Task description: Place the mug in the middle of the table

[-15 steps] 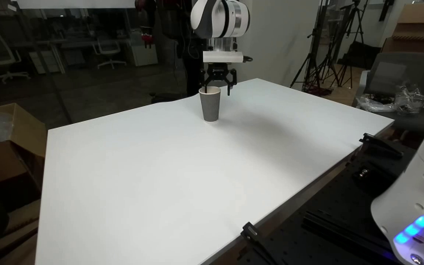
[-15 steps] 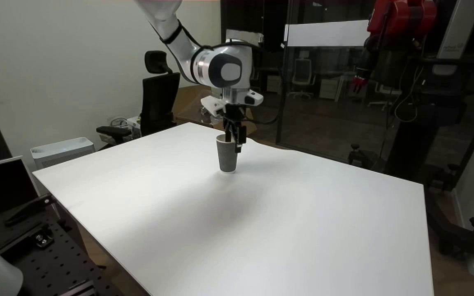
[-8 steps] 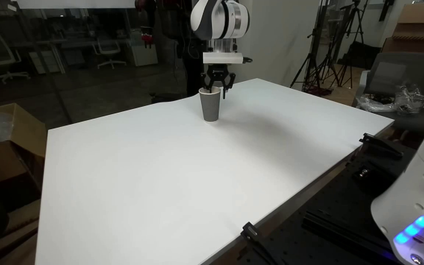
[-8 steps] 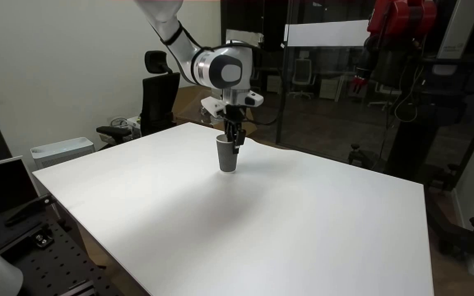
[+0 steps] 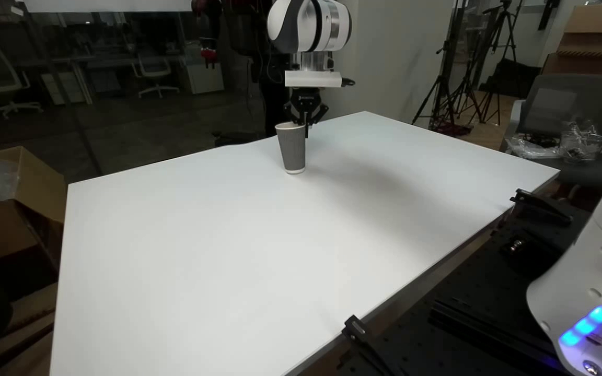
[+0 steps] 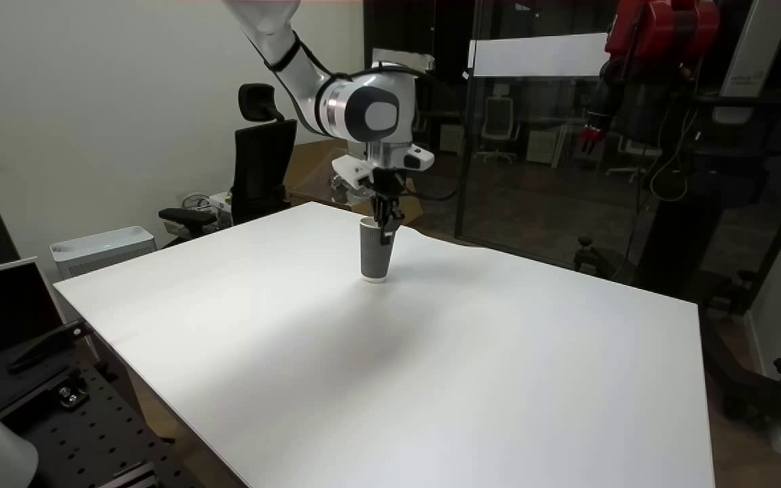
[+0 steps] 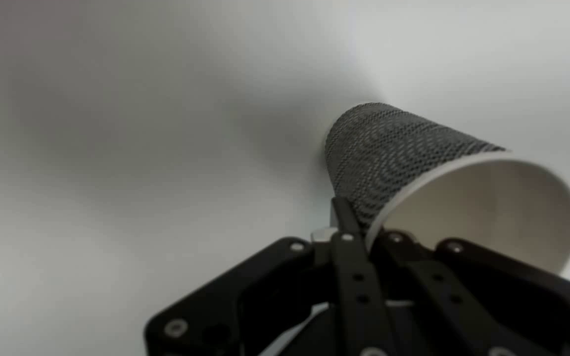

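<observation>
The mug (image 5: 291, 149) is a grey ribbed cup with a pale rim, near the far edge of the white table (image 5: 217, 245). It leans slightly in both exterior views; whether its base fully touches the table I cannot tell. My gripper (image 5: 303, 127) is shut on the cup's wall at the rim. In the wrist view, one finger lies outside against the grey sleeve of the mug (image 7: 389, 148) while the other goes inside the opening, its tip hidden. An exterior view shows the gripper (image 6: 386, 229) above and beside the mug (image 6: 374, 254).
Black clamps (image 5: 356, 329) grip the table's edge on the robot's side, beside the dark mounting board (image 6: 92, 434). Off the table stand a cardboard box (image 5: 3, 219), an office chair (image 6: 263, 176) and a red robot arm (image 6: 662, 30).
The gripper's fingers have come together on the mug's wall. The mug has gone from upright to slightly tilted and has shifted a little, and the hand has moved down slightly.
</observation>
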You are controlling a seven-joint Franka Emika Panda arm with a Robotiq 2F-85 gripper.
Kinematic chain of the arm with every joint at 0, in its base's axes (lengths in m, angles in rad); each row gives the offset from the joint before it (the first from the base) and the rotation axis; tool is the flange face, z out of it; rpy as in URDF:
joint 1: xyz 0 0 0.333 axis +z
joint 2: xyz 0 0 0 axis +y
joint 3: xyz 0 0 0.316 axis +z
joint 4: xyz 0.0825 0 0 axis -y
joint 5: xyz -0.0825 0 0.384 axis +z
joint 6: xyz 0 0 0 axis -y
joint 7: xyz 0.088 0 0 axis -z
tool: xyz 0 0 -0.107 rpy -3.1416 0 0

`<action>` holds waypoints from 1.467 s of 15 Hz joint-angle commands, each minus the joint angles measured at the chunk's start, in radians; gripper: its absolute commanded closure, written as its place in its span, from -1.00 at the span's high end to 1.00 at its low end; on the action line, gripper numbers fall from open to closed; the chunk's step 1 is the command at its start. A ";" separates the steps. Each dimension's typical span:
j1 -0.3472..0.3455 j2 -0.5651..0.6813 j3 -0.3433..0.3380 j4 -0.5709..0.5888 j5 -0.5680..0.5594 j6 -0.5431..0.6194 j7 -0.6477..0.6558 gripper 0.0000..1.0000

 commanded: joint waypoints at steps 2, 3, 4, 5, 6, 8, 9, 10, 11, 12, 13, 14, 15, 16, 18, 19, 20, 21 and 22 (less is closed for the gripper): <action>0.008 0.001 -0.010 0.001 0.008 -0.002 -0.006 -0.92; 0.008 0.001 -0.010 0.001 0.008 -0.002 -0.006 -0.92; 0.008 0.001 -0.010 0.001 0.008 -0.002 -0.006 -0.92; 0.008 0.001 -0.010 0.001 0.008 -0.002 -0.006 -0.92; 0.008 0.001 -0.010 0.001 0.008 -0.002 -0.006 -0.92; 0.008 0.001 -0.010 0.001 0.008 -0.002 -0.006 -0.92; 0.008 0.001 -0.010 0.001 0.008 -0.002 -0.006 -0.92; 0.008 0.001 -0.010 0.001 0.008 -0.002 -0.006 -0.98; 0.015 -0.007 -0.016 -0.020 0.002 0.019 0.001 -0.98; 0.017 -0.016 -0.017 -0.043 0.001 0.034 0.001 -0.98; 0.022 -0.029 -0.021 -0.071 -0.002 0.058 0.007 -0.98; 0.027 -0.047 -0.023 -0.108 -0.004 0.087 0.009 -0.98; 0.037 -0.067 -0.029 -0.151 -0.010 0.126 0.017 -0.98; 0.050 -0.086 -0.036 -0.194 -0.016 0.164 0.029 -0.98; 0.077 -0.119 -0.044 -0.282 -0.021 0.245 0.042 -0.98; 0.099 -0.135 -0.052 -0.329 -0.027 0.289 0.058 -0.98; 0.115 -0.149 -0.057 -0.369 -0.030 0.324 0.064 -0.98; 0.136 -0.169 -0.066 -0.413 -0.038 0.361 0.075 -0.98; 0.156 -0.194 -0.073 -0.460 -0.045 0.390 0.080 -0.98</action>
